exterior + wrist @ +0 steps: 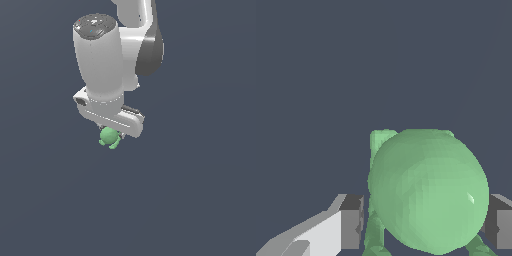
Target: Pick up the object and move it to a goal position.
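The small bright green rounded blob with stubby nubs (109, 138) looks like smooth moulded plastic, softly satin, with one small pale glint on its dome in the wrist view (428, 192). The white arm housing (102, 62) reads as smooth glossy plastic with soft highlights, its joint sections a darker matt grey. The white gripper (111, 131) has the same smooth shell; its dark grey fingertips (351, 222) look matt and rubbery. The dark blue-grey surface (200, 200) is flat, matt and textureless.

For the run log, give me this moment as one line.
gripper: astride object, contact unclear | green object: between fingers | goal: not visible
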You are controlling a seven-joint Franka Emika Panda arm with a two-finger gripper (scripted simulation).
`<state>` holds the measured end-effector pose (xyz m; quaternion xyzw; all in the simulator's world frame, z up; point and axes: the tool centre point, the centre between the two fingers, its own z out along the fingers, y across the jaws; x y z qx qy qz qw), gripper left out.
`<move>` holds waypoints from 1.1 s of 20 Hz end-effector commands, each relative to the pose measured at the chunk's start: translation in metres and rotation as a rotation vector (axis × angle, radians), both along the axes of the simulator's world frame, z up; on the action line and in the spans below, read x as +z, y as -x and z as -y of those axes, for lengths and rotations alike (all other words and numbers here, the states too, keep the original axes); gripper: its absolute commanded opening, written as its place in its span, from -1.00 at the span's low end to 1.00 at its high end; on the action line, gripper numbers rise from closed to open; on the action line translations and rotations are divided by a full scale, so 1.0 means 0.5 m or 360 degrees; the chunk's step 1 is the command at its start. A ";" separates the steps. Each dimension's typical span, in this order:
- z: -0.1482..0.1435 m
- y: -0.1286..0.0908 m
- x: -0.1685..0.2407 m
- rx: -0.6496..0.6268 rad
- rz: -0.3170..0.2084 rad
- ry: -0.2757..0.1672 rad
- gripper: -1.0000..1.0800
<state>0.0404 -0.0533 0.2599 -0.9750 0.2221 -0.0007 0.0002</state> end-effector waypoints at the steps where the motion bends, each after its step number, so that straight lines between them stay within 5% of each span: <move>1: 0.018 -0.016 0.036 0.0001 -0.0002 0.0000 -1.00; 22: 0.085 -0.082 0.162 0.0001 -0.0002 0.0000 -1.00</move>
